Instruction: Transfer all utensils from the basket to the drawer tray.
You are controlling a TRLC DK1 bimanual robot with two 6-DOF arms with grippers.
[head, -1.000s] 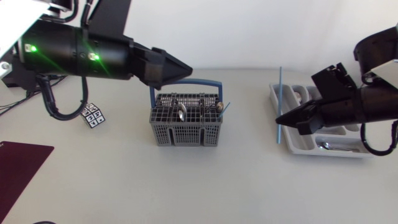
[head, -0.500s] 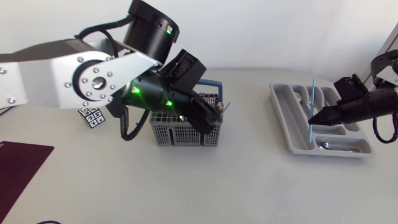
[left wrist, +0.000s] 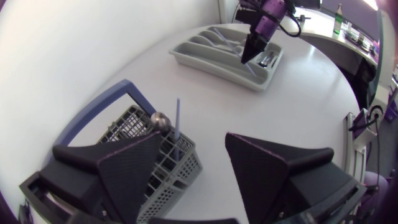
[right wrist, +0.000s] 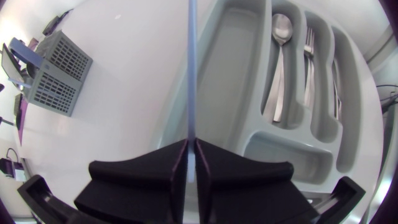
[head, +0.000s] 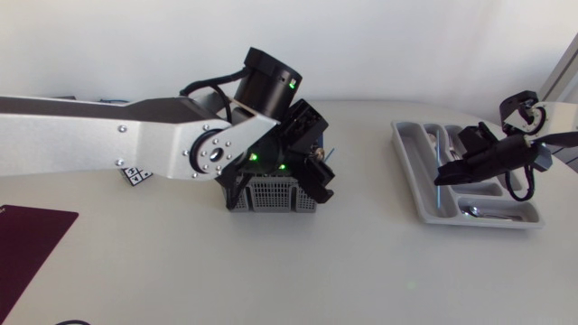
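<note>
While the grey basket (head: 271, 194) is stood near the middle of the white tabletop (head: 361, 271), the left pincer (head: 318, 179) is held over its right end, and green lights are lit on the black wrist behind it. In the left wrist view its broad fingers (left wrist: 124, 174) are seen well apart with nothing gripped. One is hung over the basket's corner, the other over bare tabletop. A thin blue stick (left wrist: 177, 121) and a round metal utensil head (left wrist: 160, 119) are stood upright in the corner compartments, just beside each other. The basket is spanned by a blue handle (left wrist: 127, 87).

At the right, the grey drawer tray (head: 411, 171) is laid on the tabletop, well apart from the basket. The right pincer (head: 444, 176) is held over it and is clamped on a second blue stick (right wrist: 191, 62), which is pointed straight out ahead of the fingers, along the tray's left rim by its widest long compartment. Whether the stick touches the tray cannot be told. A spoon (right wrist: 281, 37) and forks (right wrist: 308, 56) are laid in the narrower compartments further right.

A small cube (head: 135, 173) printed with black-and-white squares is laid left of the basket, partly hidden by the left arm; its marks are too small to be read. A dark maroon mat (head: 27, 239) is laid at the near left edge.
</note>
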